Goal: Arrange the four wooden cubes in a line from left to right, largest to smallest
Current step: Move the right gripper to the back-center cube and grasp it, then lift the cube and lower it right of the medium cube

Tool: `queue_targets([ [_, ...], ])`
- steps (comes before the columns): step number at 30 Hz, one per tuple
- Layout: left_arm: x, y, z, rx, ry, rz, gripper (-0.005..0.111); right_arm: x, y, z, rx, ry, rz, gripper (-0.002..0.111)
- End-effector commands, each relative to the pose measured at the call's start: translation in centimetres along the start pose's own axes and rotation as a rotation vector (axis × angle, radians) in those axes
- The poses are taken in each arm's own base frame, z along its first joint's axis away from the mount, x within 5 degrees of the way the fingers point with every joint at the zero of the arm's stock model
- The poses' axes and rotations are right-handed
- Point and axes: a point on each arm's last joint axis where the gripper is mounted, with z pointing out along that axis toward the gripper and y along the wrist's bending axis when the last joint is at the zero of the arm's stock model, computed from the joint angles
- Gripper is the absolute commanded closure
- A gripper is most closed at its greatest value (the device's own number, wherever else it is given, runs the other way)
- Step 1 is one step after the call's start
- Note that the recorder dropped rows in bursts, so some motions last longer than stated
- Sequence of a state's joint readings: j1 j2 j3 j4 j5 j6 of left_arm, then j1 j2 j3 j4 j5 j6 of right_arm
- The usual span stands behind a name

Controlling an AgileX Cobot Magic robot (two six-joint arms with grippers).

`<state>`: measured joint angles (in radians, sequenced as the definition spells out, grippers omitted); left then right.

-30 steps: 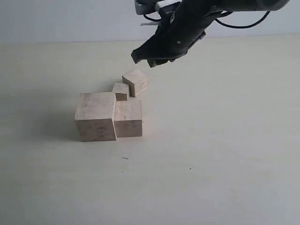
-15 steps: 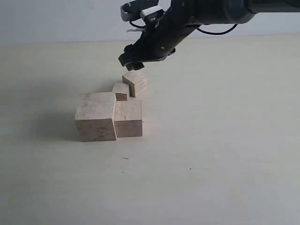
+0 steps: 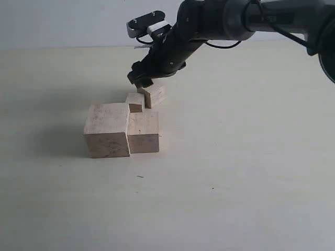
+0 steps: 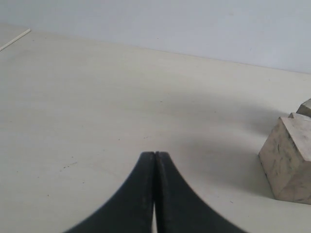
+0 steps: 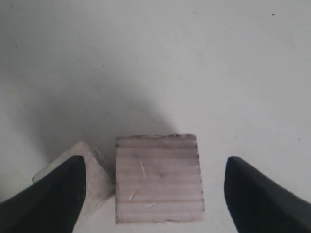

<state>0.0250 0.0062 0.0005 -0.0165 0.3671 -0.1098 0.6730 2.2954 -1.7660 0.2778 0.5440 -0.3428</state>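
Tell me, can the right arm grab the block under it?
Probably, but it is tight: the open right gripper straddles the cube, yet the smallest cube crowds one side, where a finger must go.

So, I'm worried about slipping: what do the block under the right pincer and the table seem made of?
Block: looks like bare pale wood, unvarnished; parallel grain lines and small scratches show on its matte top.
Table: smooth, matte, off-white with tiny dark specks, perhaps laminate or painted board; the look leaves it open.
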Motion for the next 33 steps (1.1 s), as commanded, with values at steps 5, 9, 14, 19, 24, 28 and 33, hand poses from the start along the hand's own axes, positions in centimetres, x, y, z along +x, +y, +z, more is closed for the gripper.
queue_targets([
  [5,-0.1,0.0,0.0,0.006,-0.013,0.004,0.107,0.8,-0.1,1.7,-0.001,0.024,-0.013,0.032],
  [9,-0.1,0.0,0.0,0.006,-0.013,0.004,0.107,0.6,-0.1,1.3,0.000,0.014,-0.012,0.050],
  [14,-0.1,0.0,0.0,0.006,-0.013,0.004,0.107,0.3,0.1,0.2,-0.007,0.036,-0.027,0.097],
  [19,-0.1,0.0,0.0,0.006,-0.013,0.004,0.107,-0.8,-0.1,-2.4,0.032,0.037,-0.085,0.108],
  [24,-0.1,0.0,0.0,0.006,-0.013,0.004,0.107,-2.0,-0.7,-6.5,0.078,0.035,-0.114,0.108],
  [28,-0.1,0.0,0.0,0.006,-0.013,0.004,0.107,-1.4,-2.1,-9.4,0.078,0.150,-0.306,0.108],
  [33,-0.1,0.0,0.0,0.006,-0.013,0.004,0.107,0.0,-4.7,-12.6,-0.105,0.140,-0.302,0.108],
])
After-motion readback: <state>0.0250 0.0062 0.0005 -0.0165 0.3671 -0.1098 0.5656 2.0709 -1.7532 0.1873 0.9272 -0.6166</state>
